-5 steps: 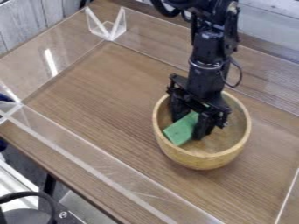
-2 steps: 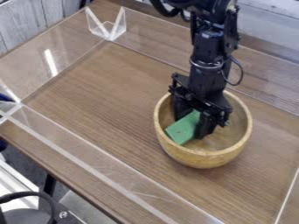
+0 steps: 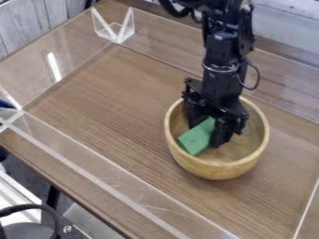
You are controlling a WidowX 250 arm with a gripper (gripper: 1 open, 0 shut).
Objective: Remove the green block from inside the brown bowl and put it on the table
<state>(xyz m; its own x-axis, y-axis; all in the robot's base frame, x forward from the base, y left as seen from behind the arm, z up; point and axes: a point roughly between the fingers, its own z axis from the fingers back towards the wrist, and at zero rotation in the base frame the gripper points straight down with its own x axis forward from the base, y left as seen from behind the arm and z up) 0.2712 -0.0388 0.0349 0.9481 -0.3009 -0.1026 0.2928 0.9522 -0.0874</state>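
The brown bowl (image 3: 217, 161) stands on the table (image 3: 112, 103) at the right of the camera view. Inside it lies the green block (image 3: 193, 139), tilted against the bowl's left inner wall. My black gripper (image 3: 208, 131) points straight down into the bowl, and its fingers are shut on the upper end of the green block. The arm rises from the bowl toward the top of the frame.
Clear acrylic walls (image 3: 75, 163) edge the tabletop on the left and front. A clear acrylic bracket (image 3: 115, 30) stands at the far back corner.
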